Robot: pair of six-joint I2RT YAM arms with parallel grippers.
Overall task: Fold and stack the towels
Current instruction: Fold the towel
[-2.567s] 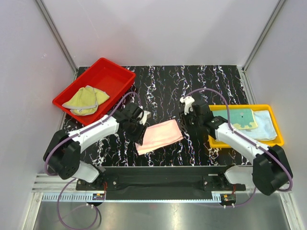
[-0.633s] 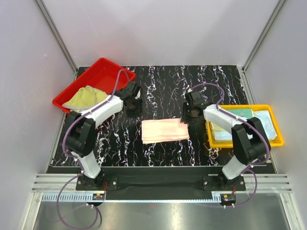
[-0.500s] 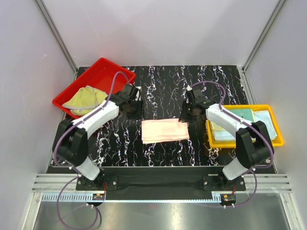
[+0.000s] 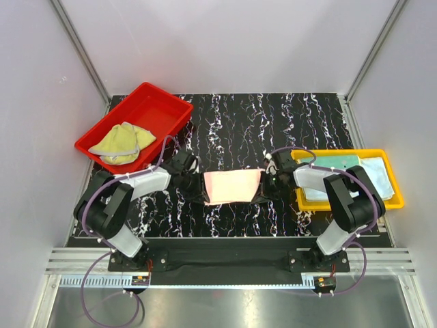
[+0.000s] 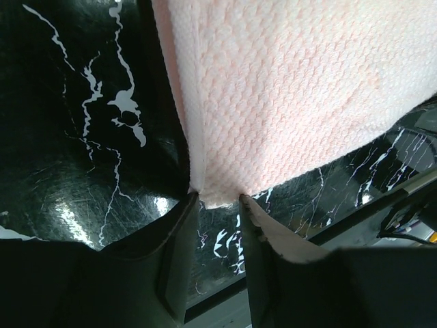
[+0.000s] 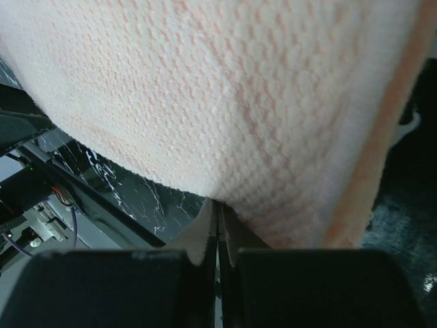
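Observation:
A folded pink towel (image 4: 232, 186) lies between my two grippers at the middle of the black marbled table (image 4: 232, 123). My left gripper (image 4: 198, 193) is at its left end. In the left wrist view the towel (image 5: 293, 96) narrows to a corner lying between the fingertips of that gripper (image 5: 215, 198), whose jaws stand a little apart around the thick fold. My right gripper (image 4: 265, 190) is at the right end. Its jaws (image 6: 218, 203) are pressed together on the towel's edge, and the towel (image 6: 205, 89) fills that view.
A red tray (image 4: 153, 102) at the back left holds a yellow-green towel (image 4: 123, 142). On the right, a yellow tray (image 4: 392, 201) holds a teal green towel (image 4: 339, 161) and a pale blue towel (image 4: 379, 174). Both arms lie low along the table's front.
Both grippers have come forward from behind the pink towel to its left and right ends. The right gripper has shut. The towel now looks narrower and partly covered at both ends.

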